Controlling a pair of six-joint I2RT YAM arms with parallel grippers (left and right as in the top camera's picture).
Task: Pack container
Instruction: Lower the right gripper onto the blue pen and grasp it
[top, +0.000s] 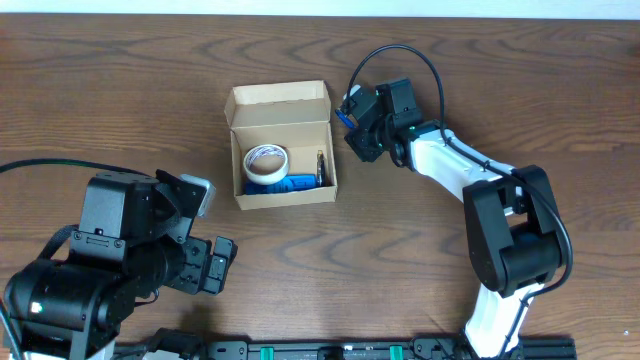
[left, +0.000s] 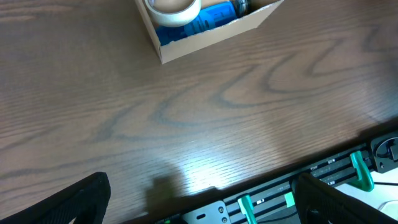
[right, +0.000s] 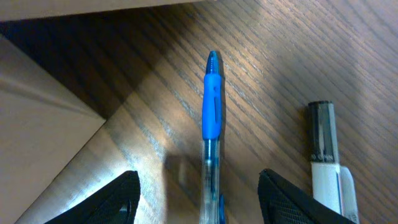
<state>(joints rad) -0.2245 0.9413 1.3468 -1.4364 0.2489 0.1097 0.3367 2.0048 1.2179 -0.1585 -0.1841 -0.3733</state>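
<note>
The container (top: 285, 196), a small tan cardboard box with its flap lid (top: 280, 95) folded back, stands open at mid-table. Inside lie a white tape roll (top: 266, 161), a blue item (top: 290, 183) and a pen (top: 320, 168). My right gripper (top: 352, 122) hovers just right of the box. In the right wrist view its jaws (right: 199, 199) stand open, straddling a blue pen (right: 211, 106) that lies on the table, with a gap on both sides. My left gripper (top: 215, 265) is open and empty near the front edge, well short of the box (left: 211, 38).
A white marker with a dark cap (right: 326, 155) lies on the wood just right of the blue pen. The box's wall (right: 37, 124) rises close on the right gripper's left. A black rail with green clips (left: 360, 171) runs along the table's front edge.
</note>
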